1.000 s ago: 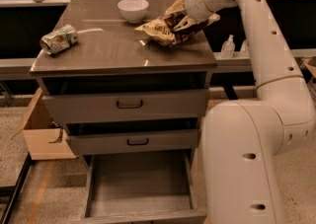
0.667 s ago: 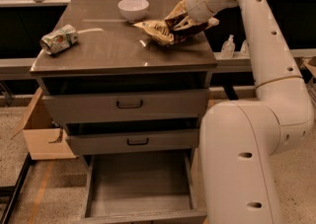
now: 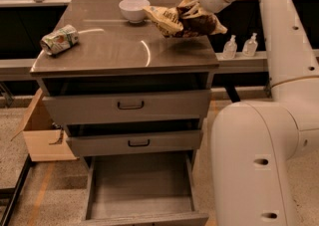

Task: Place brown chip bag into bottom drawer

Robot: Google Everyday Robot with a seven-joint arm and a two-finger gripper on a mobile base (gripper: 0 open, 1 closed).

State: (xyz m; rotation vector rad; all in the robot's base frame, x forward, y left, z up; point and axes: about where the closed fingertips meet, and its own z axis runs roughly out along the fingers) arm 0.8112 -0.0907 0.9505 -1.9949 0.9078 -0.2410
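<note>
The brown chip bag (image 3: 185, 22), dark brown foil with a pale yellow panel, hangs just above the back right of the cabinet top (image 3: 124, 46). My gripper (image 3: 191, 7) comes in from the upper right and is shut on the bag's top edge. The bag hides most of the fingers. The bottom drawer (image 3: 142, 185) is pulled open at the foot of the cabinet. It is a grey tray with a bare floor, far below the bag.
A white bowl (image 3: 133, 9) stands just left of the bag. A dented green-and-white can (image 3: 60, 39) lies at the top's left. Two shut drawer fronts (image 3: 130, 104) sit above the open drawer. A cardboard box (image 3: 42, 138) is at left, my white arm (image 3: 259, 160) at right.
The bag has risen off the cabinet top in my gripper's hold. It now hangs a little above the surface instead of resting on it.
</note>
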